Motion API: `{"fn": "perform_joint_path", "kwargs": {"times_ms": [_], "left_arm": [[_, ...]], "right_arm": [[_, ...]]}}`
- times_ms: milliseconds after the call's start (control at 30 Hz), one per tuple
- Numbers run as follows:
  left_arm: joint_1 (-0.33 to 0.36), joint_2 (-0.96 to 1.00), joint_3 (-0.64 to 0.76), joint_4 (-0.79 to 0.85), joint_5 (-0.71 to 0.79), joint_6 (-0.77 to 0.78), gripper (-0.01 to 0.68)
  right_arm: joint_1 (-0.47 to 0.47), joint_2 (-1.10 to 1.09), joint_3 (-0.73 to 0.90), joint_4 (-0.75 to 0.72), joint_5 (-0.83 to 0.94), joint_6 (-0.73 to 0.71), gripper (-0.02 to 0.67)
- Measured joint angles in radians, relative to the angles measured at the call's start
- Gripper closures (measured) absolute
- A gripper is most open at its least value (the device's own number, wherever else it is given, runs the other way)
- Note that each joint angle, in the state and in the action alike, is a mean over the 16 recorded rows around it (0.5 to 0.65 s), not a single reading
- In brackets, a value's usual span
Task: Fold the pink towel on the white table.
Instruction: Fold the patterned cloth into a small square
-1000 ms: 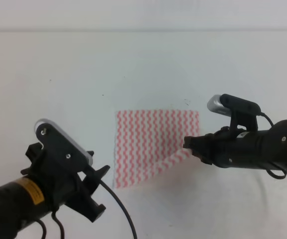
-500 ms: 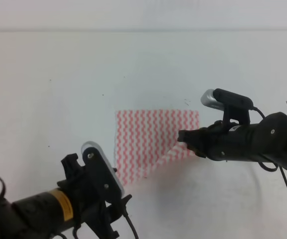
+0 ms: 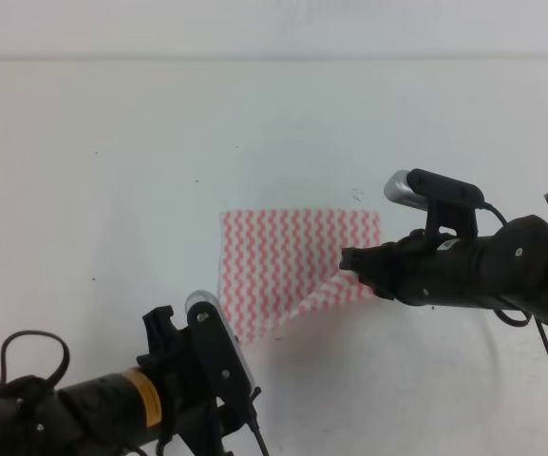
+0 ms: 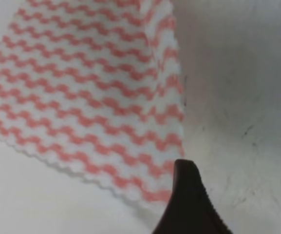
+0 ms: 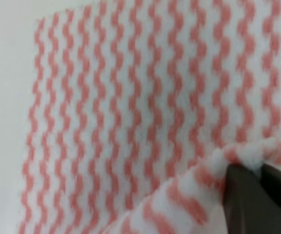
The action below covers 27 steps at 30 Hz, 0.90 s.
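The pink towel lies flat in the middle of the white table, its near right corner raised and turned inward. My right gripper is shut on that raised corner. In the right wrist view its dark fingers pinch a fold of the striped towel. My left arm sits low at the towel's near left corner. The left wrist view shows one dark finger over the near edge of the towel. The other finger is out of view, so the left gripper's state cannot be told.
The white table stretches wide on all sides of the towel, with small dark specks. A black cable loops beside the left arm at the front left. A pale wall runs along the far edge.
My left arm has swung down and right, from the front left to the towel's near left corner. The right gripper moved slightly left with the lifted corner, then held still.
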Motion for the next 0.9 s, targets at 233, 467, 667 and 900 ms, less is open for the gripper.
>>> {"fn": "perform_joint_path", "kwargs": {"times_ms": [233,467,667,900], "left_arm": [[0.011,0.018,0.000,-0.027,-0.031,0.036,0.255],[0.031,0.026,-0.001,-0.052,-0.062,0.066,0.255],[0.046,0.043,-0.001,-0.052,-0.078,0.083,0.255],[0.048,0.075,0.000,-0.047,-0.086,0.104,0.255]], "right_arm": [[0.000,0.001,0.000,0.000,0.001,0.000,0.665],[0.000,0.002,0.000,0.000,0.002,0.000,0.665],[0.000,0.000,0.000,-0.001,0.001,0.000,0.666],[0.000,-0.001,0.000,-0.002,0.001,0.000,0.666]]}}
